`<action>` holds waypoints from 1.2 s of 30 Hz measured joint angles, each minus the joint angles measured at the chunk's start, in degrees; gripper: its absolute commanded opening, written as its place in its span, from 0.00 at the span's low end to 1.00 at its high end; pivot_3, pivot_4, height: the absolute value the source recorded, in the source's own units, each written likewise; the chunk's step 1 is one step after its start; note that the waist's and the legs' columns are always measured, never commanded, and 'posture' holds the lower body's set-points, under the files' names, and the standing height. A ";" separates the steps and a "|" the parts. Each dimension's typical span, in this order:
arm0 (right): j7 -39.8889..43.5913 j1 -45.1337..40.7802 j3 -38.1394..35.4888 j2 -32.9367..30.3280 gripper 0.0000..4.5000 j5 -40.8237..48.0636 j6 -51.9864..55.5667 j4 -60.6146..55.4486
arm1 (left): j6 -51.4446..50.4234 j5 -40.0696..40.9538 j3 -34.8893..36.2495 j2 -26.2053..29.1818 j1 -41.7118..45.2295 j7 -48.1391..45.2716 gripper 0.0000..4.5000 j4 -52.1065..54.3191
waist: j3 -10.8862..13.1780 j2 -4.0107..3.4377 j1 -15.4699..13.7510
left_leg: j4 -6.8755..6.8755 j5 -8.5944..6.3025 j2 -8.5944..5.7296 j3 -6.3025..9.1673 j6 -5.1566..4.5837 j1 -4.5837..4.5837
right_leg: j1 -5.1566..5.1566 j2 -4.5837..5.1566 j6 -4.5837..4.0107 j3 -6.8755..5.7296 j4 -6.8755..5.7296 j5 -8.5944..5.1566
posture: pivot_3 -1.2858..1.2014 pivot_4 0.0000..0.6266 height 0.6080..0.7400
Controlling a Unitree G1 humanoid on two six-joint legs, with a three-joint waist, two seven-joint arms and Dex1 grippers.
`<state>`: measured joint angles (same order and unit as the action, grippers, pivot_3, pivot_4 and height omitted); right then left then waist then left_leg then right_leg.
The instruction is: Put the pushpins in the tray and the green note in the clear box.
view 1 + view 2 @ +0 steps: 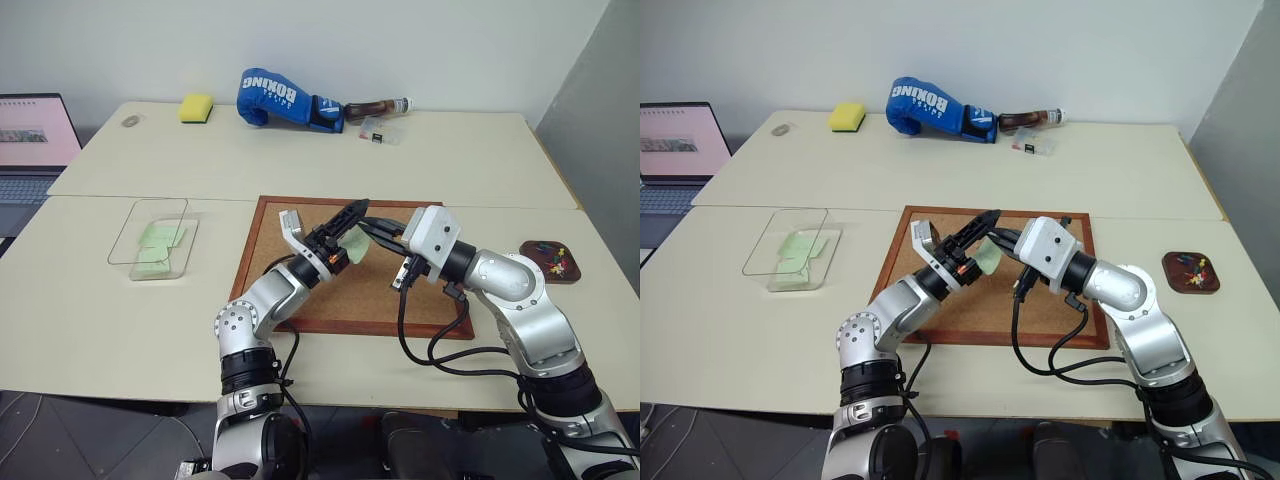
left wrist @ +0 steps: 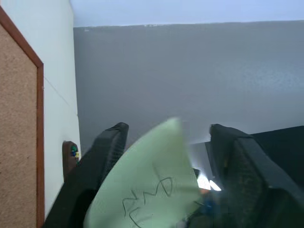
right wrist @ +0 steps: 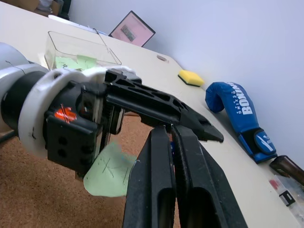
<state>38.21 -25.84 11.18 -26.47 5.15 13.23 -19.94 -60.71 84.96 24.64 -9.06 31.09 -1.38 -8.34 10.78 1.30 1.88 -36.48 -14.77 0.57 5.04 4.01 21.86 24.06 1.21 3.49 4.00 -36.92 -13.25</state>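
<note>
Pale green square paper note (image 1: pixel 988 260) above corkboard's (image 1: pixel 940 318) middle, between left gripper's (image 1: pixel 978 232) parted fingers, pinched by clenched right gripper (image 1: pixel 997 238); clear plastic box (image 1: pixel 770 262) well leftward, nearer left arm.

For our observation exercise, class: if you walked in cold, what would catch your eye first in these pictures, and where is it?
The two grippers meeting above the corkboard: the left gripper and the shut right gripper flank a green note held off the board. Next, the blue boxing glove at the table's far edge, beside a yellow sponge. Then the clear box with green slips inside, left of the corkboard.
</note>
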 measured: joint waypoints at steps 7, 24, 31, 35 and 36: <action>-3.42 -1.28 -5.66 0.38 0.00 0.76 1.97 4.69 | 0.35 1.20 -1.86 1.14 -0.32 0.95 0.20 1.02 | 0.00 0.00 -0.05 | -0.19 -0.01 0.00 -0.01 -0.01 0.06 | -0.02 0.00 0.01 0.02 -0.02 0.02 | 0.52 0.24 1.00; -4.46 -2.04 -6.78 2.74 0.00 3.41 6.61 2.16 | 2.70 1.51 -5.84 3.77 0.39 1.88 0.01 1.38 | 0.00 0.00 -0.05 | -0.24 -0.01 0.00 0.01 -0.01 0.09 | -0.02 -0.01 0.02 0.01 -0.03 0.03 | 0.52 0.24 1.00; -4.43 -2.48 -6.97 2.24 0.00 3.42 7.22 2.19 | 3.80 -8.74 -11.83 12.68 0.67 -6.69 0.11 4.81 | 0.00 -0.01 0.11 | -0.23 0.00 0.02 0.01 -0.01 0.06 | 0.00 -0.06 0.00 0.01 -0.08 0.03 | 0.52 0.24 1.00; -4.45 -3.12 -7.87 2.16 0.00 4.05 7.36 2.23 | 5.28 -16.64 -15.38 22.49 1.96 -18.18 0.27 6.26 | 0.00 -0.01 0.12 | -0.23 -0.01 0.02 0.00 -0.01 0.07 | 0.00 -0.06 -0.01 0.00 -0.06 0.03 | 0.52 0.24 1.00; -4.49 -3.18 -8.06 2.16 0.00 4.25 7.50 2.24 | 6.58 -19.94 -17.36 25.21 2.15 -21.60 0.32 6.88 | 0.00 -0.01 0.13 | -0.22 -0.01 0.01 -0.01 -0.02 0.08 | -0.01 -0.05 -0.01 0.01 -0.06 0.03 | 0.52 0.24 1.00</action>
<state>33.72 -29.02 3.13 -24.31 9.40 20.73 -17.70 -54.13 65.03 7.28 16.15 33.24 -22.97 -1.46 10.78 1.29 2.00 -36.70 -14.78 0.58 5.04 3.99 21.94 24.05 1.16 3.48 4.01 -36.98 -13.22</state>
